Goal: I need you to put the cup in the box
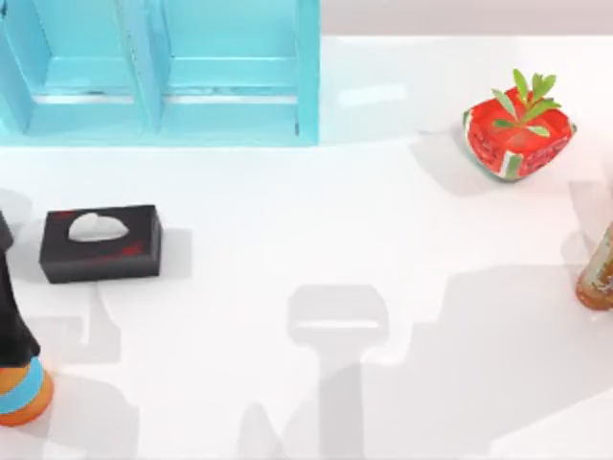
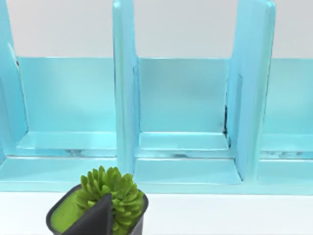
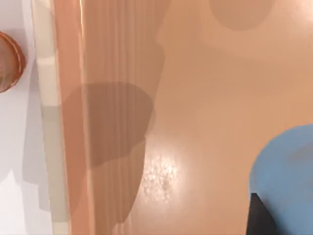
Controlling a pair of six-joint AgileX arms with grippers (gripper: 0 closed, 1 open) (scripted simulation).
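Table (image 1: 287, 240): white; its middle lay bare and shadowed, the things standing toward the edges.
Shelf unit (image 1: 163, 67): turquoise, open compartments split by upright dividers, along the far edge at the top view's left; in the left wrist view its compartments (image 2: 181, 98) stood open.
Tissue box (image 1: 101, 242): black, white tissue at its slot, on the left side, well apart from the shelf unit.
Bottle (image 1: 21, 374): dark body, blue band, orange base, at the left edge, near the tissue box.
Red pot (image 1: 519, 139): patterned red, green leaves, far right, well apart from everything else.
Brown bottle (image 1: 599, 268): at the right edge, cut off by the frame.
Potted succulent (image 2: 110, 196): green, in a dark pot, on the white surface just before the shelf unit.
Left gripper (image 2: 95, 220): a dark part of it lay across the succulent pot; jaw state could not be told.
Box (image 3: 195, 117): orange-tan inner floor with a ribbed wall, beside white table.
Cup (image 3: 286, 176): blue, its rounded side over the box floor, at the frame's edge; touching or raised could not be told.
Right gripper (image 3: 259, 218): a dark finger lay against the cup; whether clamped could not be told.
Round orange-brown object (image 3: 10, 61): outside the box wall.
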